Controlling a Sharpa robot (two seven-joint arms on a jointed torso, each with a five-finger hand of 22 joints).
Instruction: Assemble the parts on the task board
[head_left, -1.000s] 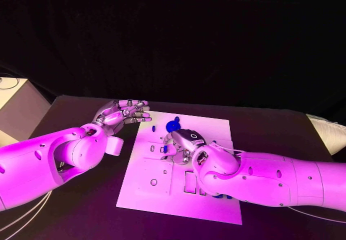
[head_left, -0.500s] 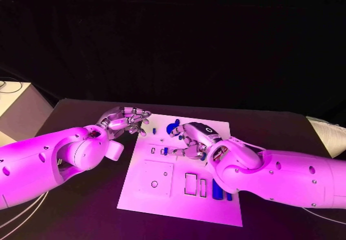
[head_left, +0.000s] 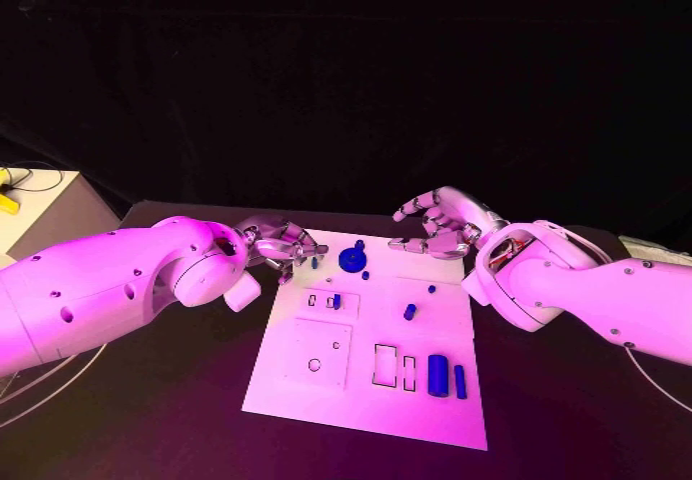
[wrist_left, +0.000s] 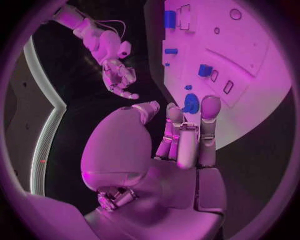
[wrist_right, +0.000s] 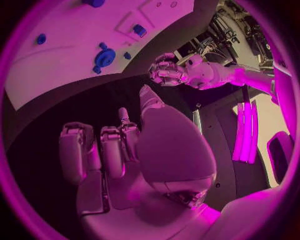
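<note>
The fingers of the left hand (head_left: 277, 245) curl inward with nothing visibly between them, just off the far left edge of the flat white rectangular task board (head_left: 289, 385); the fingers of the right hand (head_left: 444, 222) are loosely curled and apart, holding nothing, above the board's far right corner. The board lies in the middle of the black counter (head_left: 562, 400), its short side toward the robot.

The likely trouble, as I judge it: both hands are bunched at the far edge, and a reach across could brush the loose pieces; the small blue block (head_left: 410, 312) right of centre and the tiny blue peg (head_left: 431, 290) just beyond it look light enough to be knocked out of place; the hands could also foul each other over the round blue gear-like disc (head_left: 352, 259) at the far middle.

The board shows outlined recesses on its left half; a small blue piece (head_left: 336, 302) stands beside the slots; two blue bars (head_left: 438, 375) sit side by side near the right edge.
</note>
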